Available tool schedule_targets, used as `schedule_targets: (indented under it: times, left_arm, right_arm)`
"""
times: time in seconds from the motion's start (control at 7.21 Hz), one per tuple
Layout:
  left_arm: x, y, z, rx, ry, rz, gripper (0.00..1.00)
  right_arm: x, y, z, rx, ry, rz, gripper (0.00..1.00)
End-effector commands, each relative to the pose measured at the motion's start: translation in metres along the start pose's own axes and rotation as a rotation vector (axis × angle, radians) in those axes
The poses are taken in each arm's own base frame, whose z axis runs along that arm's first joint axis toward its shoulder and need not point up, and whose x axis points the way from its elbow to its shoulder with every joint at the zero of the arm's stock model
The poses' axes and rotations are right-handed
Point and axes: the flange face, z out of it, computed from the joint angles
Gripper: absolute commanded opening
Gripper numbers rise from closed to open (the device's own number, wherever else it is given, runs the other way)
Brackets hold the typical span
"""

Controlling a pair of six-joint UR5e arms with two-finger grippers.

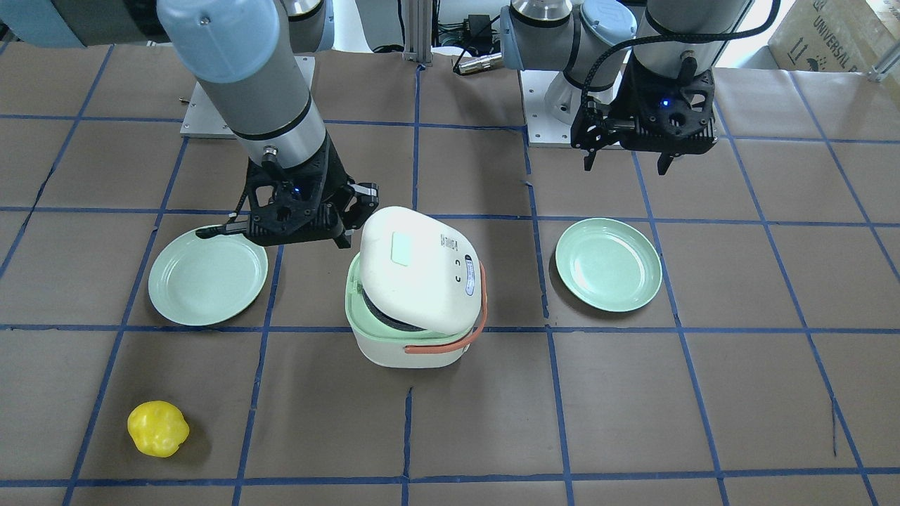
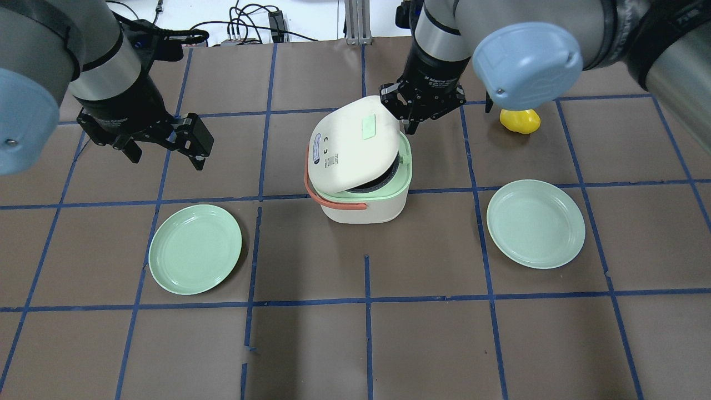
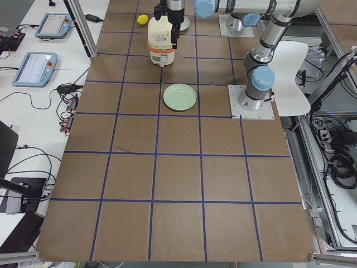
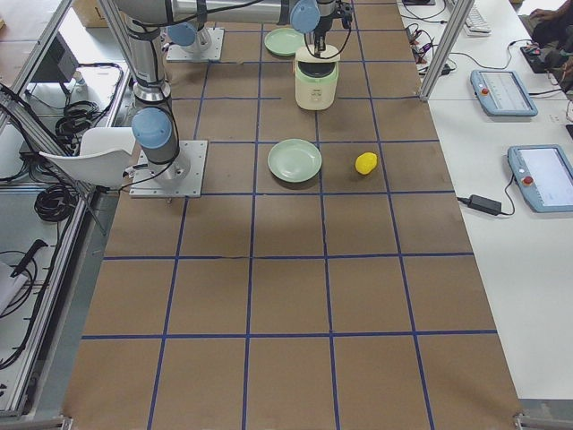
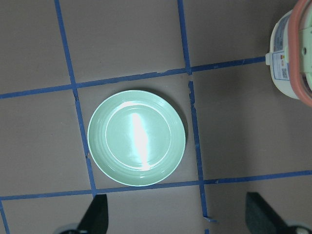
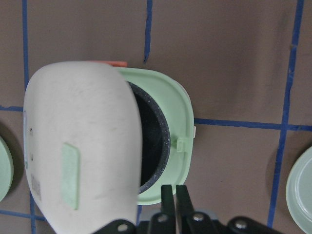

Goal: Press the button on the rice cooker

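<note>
The white rice cooker (image 2: 361, 205) stands mid-table with its orange-red handle (image 2: 328, 201) down. Its lid (image 2: 353, 144) is tilted partly open, showing the mint-green rim (image 6: 170, 102) and the black pot (image 6: 151, 146). It also shows in the front view (image 1: 415, 344). My right gripper (image 6: 175, 190) is shut and empty, just above the rim's far edge beside the raised lid; it also shows in the overhead view (image 2: 412, 129). My left gripper (image 2: 166, 158) is open and empty. It hovers well left of the cooker, above a plate (image 5: 136, 138).
Two mint-green plates (image 2: 195, 249) (image 2: 535, 223) lie either side of the cooker. A yellow toy pepper (image 2: 519, 120) lies at the far right, partly behind my right arm. The brown table surface is marked with a blue tape grid.
</note>
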Motion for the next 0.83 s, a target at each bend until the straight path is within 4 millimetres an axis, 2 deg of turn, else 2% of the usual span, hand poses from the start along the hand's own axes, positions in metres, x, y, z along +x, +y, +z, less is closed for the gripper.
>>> schedule_targets:
  times: [0.0, 0.14, 0.55, 0.69]
  left_arm:
    - [0.000, 0.000, 0.000, -0.001, -0.001, 0.000, 1.00]
    - [0.000, 0.000, 0.000, 0.000, 0.000, 0.000, 1.00]
    - [0.000, 0.000, 0.000, 0.000, 0.000, 0.000, 1.00]
    - [0.001, 0.000, 0.000, 0.000, 0.000, 0.002, 1.00]
  right_arm:
    - [0.027, -0.014, -0.035, 0.051, 0.056, -0.047, 1.00]
    - [0.038, -0.017, -0.038, 0.063, 0.129, -0.039, 1.00]
    - [0.074, -0.018, -0.055, 0.092, 0.126, 0.037, 1.00]
    - [0.076, -0.018, -0.052, 0.091, 0.125, 0.045, 1.00]
